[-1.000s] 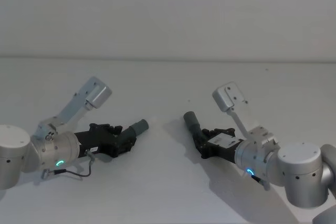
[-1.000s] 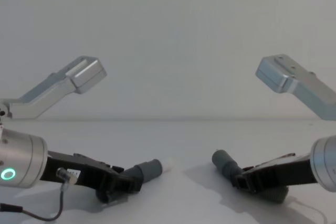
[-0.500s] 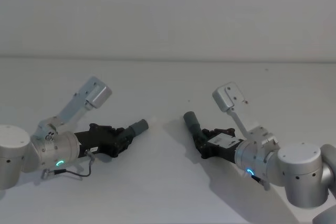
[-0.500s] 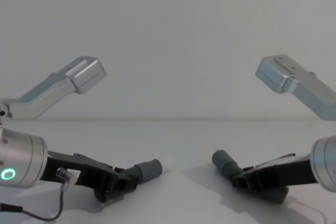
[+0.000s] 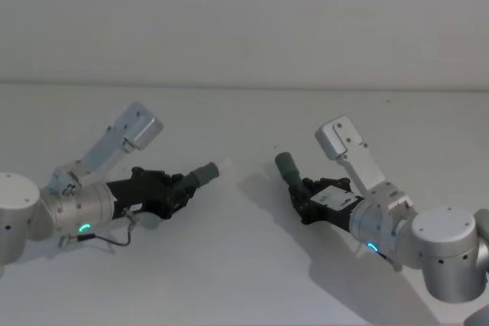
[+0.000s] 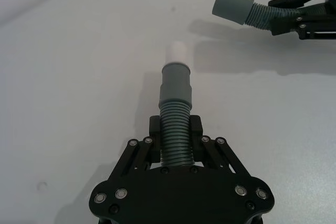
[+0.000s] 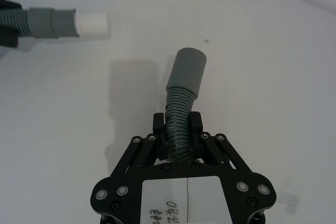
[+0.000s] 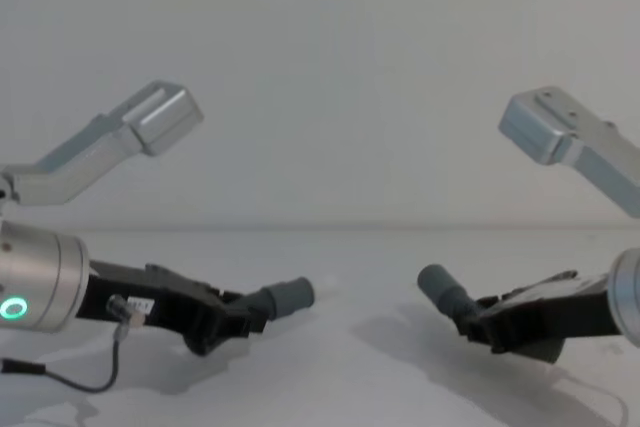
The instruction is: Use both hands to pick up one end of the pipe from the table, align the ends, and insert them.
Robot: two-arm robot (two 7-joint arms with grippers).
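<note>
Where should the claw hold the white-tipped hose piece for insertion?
On the corrugated section behind the smooth cuff, coming from the tail side along its axis, as the left claw does. That leaves the cuff and white tip free to enter the other piece's cuff.

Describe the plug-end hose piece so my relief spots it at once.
Over the white table, look to the robot's left side: the left gripper is shut on a dark-grey corrugated hose piece. Unlike the other piece in the right gripper, whose cuff ends plain grey, this one has a white tip.

Left hand (image 5: 182,185), right hand (image 5: 302,192): both clenched.
</note>
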